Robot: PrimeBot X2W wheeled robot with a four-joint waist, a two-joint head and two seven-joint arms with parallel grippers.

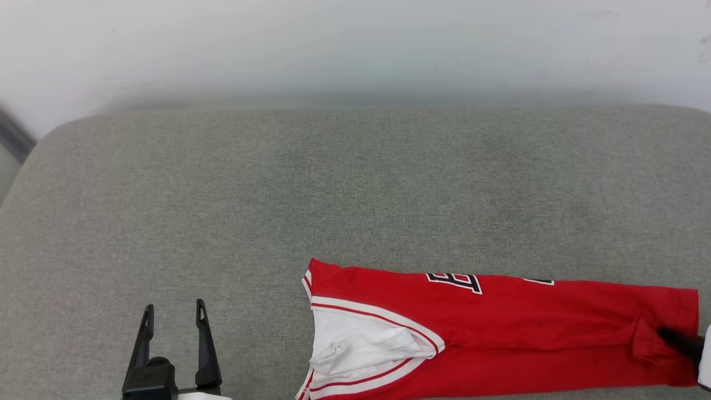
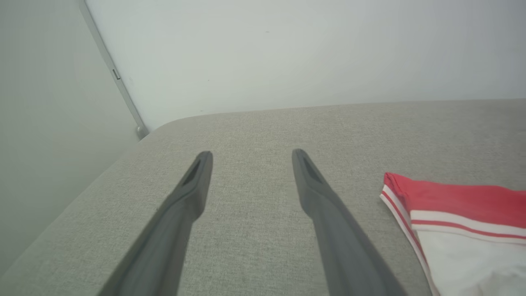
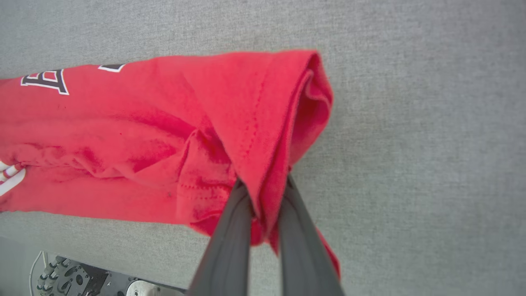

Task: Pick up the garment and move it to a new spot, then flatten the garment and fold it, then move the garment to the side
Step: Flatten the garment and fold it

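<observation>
The garment [image 1: 500,328] lies on the grey padded surface [image 1: 355,189], in its near right part, stretched out as a long narrow band from the middle toward the right edge. It is folded along its length with the red cloth up, and only the upper parts of the black, white-outlined letters [image 1: 455,281] show at its far edge. At its left end the white inside of the neck opening [image 1: 361,344], bordered by red and white striped trim, lies crumpled. The right gripper [image 1: 666,336] is at the right end of the garment. In the right wrist view its two fingers are pressed together on the red hem, with the cloth pinched between them and gathered in folds around the tips. The left gripper [image 1: 174,305] is at the near left, well apart from the garment. Its fingers stand spread with nothing between them, over bare surface; they do not touch it. Beyond the far edge of the surface is a pale wall [image 1: 355,50].
</observation>
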